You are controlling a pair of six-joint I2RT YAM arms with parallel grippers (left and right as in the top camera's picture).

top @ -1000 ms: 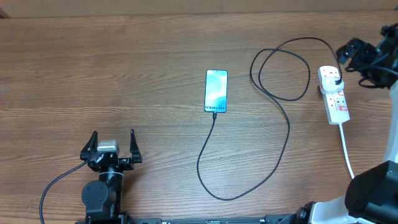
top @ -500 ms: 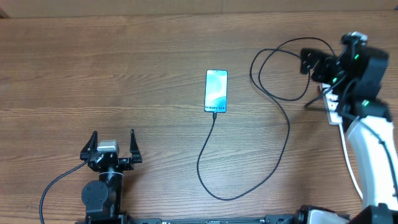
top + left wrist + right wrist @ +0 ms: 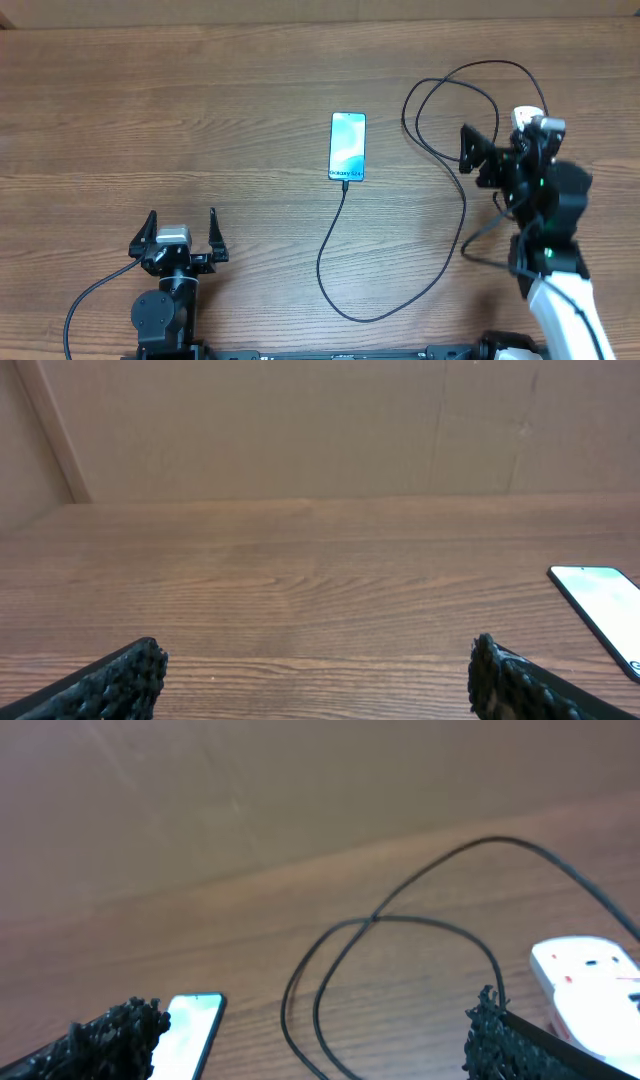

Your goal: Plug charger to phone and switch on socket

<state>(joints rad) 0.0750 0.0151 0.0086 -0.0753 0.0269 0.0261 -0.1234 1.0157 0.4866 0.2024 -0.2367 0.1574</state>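
The phone (image 3: pixel 347 146) lies screen-up and lit at mid table; it also shows in the left wrist view (image 3: pixel 600 605) and the right wrist view (image 3: pixel 190 1030). The black charger cable (image 3: pixel 463 215) meets the phone's near edge, sweeps toward me, then loops at the right (image 3: pixel 400 920). The white socket (image 3: pixel 590 990) lies mostly under my right arm in the overhead view; its plug is hidden. My right gripper (image 3: pixel 478 160) (image 3: pixel 320 1040) is open and empty above the loops, just left of the socket. My left gripper (image 3: pixel 181 225) (image 3: pixel 320 670) is open and empty at the near left.
A brown wall or board (image 3: pixel 300 430) stands along the table's far edge. The cable's near loop (image 3: pixel 360 316) reaches close to the front edge.
My right arm has swung from the far right edge inward and toward me, now covering the socket, its gripper over the cable loops. The left arm, phone and cable have not moved.
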